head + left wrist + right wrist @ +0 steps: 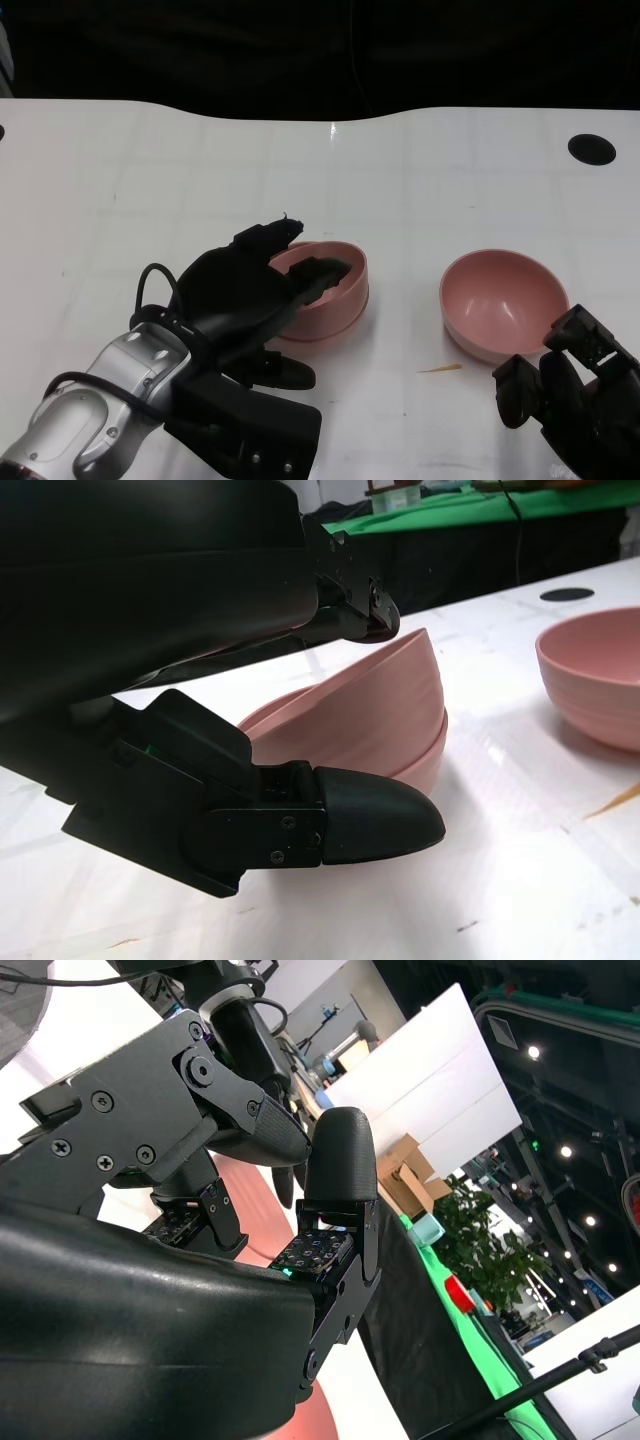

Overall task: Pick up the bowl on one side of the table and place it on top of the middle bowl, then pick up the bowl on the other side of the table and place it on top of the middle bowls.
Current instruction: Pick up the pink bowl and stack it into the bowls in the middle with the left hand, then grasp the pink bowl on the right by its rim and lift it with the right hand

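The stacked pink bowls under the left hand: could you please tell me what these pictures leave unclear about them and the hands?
- Head view: the left hand covers much of the stacked bowls; whether it grips the upper one is unclear.
- Left wrist view: the upper bowl sits tilted; its seating is hidden by the fingers.
- Right wrist view: the right hand fills much of the picture, hiding part of the right bowl.
- Head view: the right hand is cut off by the edge.

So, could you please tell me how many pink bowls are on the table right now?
3. Two are stacked mid-table: the tilted top bowl by the left hand sits in the middle bowl. The third bowl stands apart, near the right hand.
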